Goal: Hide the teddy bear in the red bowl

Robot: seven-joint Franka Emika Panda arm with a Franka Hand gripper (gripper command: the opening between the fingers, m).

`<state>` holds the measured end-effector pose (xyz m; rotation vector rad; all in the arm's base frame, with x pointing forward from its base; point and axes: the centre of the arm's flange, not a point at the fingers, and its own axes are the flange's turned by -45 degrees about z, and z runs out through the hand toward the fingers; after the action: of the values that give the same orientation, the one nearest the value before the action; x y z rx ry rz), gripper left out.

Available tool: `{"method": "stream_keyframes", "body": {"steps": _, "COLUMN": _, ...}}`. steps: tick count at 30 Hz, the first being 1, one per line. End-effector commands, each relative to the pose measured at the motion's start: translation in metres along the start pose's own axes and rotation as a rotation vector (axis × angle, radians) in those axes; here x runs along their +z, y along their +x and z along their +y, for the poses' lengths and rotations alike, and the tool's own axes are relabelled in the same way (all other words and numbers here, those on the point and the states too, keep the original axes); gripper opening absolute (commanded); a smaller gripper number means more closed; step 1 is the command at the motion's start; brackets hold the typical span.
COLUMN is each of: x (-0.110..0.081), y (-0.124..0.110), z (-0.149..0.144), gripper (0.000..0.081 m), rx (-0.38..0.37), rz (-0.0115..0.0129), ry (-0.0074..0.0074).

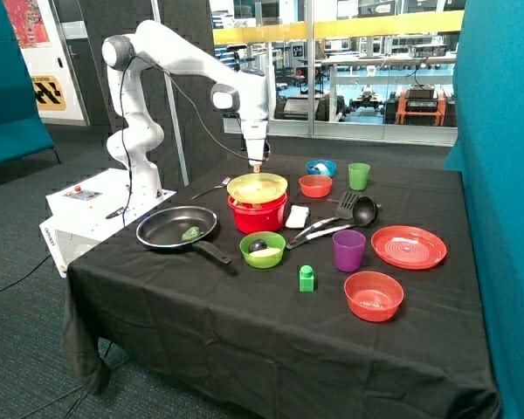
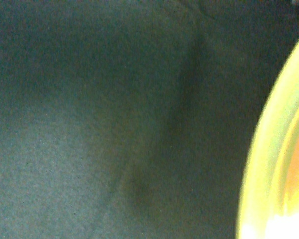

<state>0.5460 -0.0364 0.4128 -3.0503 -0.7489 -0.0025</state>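
Robot base cabinet [image 1: 94, 212]: small lettering along lower front edge, too small to read. Wall sign [image 1: 49, 91]: black-and-yellow hazard stripes, wording illegible. Red poster [image 1: 24, 19] above it: print not readable. No readable text, brand or number on tableware.

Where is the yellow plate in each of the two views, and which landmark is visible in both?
Outside view: the yellow plate lies on top of the red bowl, just below the gripper, beside the frying pan.
Wrist view: only an arc of the yellow plate's rim shows at one edge.
Shared landmark: the black tablecloth.
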Motion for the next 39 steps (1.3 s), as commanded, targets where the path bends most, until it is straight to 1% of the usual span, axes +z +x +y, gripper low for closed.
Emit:
{"method": "stream_keyframes", "body": {"steps": 1, "x": -0.003, "y": 0.0, "z": 0.004, "gripper": 0.0578, "rx": 0.003, "rz": -0.0017, "ry": -0.0003}}
{"method": "stream_keyframes", "body": {"steps": 10, "x": -0.009, "y": 0.001, "z": 0.008, "gripper": 0.0563, "rx": 0.008, "rz": -0.0017, "ry": -0.0003}}
{"method": "stream_keyframes", "body": {"steps": 11, "x": -0.01, "y": 0.001, "z": 0.009, "gripper": 0.0561, "rx": -0.004, "rz": -0.0017, "ry": -0.0003}}
{"method": "stream_keyframes", "body": {"steps": 13, "x": -0.011, "y": 0.001, "z": 0.01, "gripper": 0.0559, "rx": -0.004, "rz": -0.0017, "ry": -0.0003}}
{"method": "stream_keyframes", "body": {"steps": 14, "x": -0.012, "y": 0.001, "z": 0.011, "gripper": 0.0556, "rx": 0.006, "rz": -0.0017, "ry": -0.0003}}
{"method": "stream_keyframes", "body": {"steps": 15, "x": -0.013, "y": 0.002, "z": 0.011, "gripper": 0.0556, "rx": -0.006, "rz": -0.0017, "ry": -0.0003}}
{"method": "stream_keyframes", "body": {"steps": 24, "x": -0.018, "y": 0.002, "z": 0.014, "gripper": 0.0553, "rx": -0.012, "rz": -0.0017, "ry": -0.0003}}
{"method": "stream_keyframes", "body": {"steps": 25, "x": -0.019, "y": 0.002, "z": 0.014, "gripper": 0.0553, "rx": 0.004, "rz": -0.0017, "ry": -0.0003}}
{"method": "stream_keyframes", "body": {"steps": 26, "x": -0.019, "y": 0.002, "z": 0.015, "gripper": 0.0553, "rx": -0.013, "rz": -0.0017, "ry": -0.0003}}
{"method": "stream_keyframes", "body": {"steps": 27, "x": -0.02, "y": 0.002, "z": 0.015, "gripper": 0.0551, "rx": -0.015, "rz": -0.0017, "ry": -0.0003}}
{"method": "stream_keyframes", "body": {"steps": 28, "x": -0.021, "y": 0.002, "z": 0.015, "gripper": 0.055, "rx": 0.003, "rz": -0.0017, "ry": -0.0003}}
{"method": "stream_keyframes", "body": {"steps": 31, "x": -0.024, "y": 0.002, "z": 0.016, "gripper": 0.0548, "rx": 0.0, "rz": -0.0017, "ry": -0.0003}}
{"method": "stream_keyframes", "body": {"steps": 37, "x": -0.028, "y": -0.001, "z": 0.016, "gripper": 0.0519, "rx": -0.005, "rz": -0.0017, "ry": -0.0003}}
{"method": "stream_keyframes", "body": {"steps": 39, "x": -0.03, "y": -0.003, "z": 0.014, "gripper": 0.0486, "rx": -0.013, "rz": -0.0017, "ry": -0.0003}}
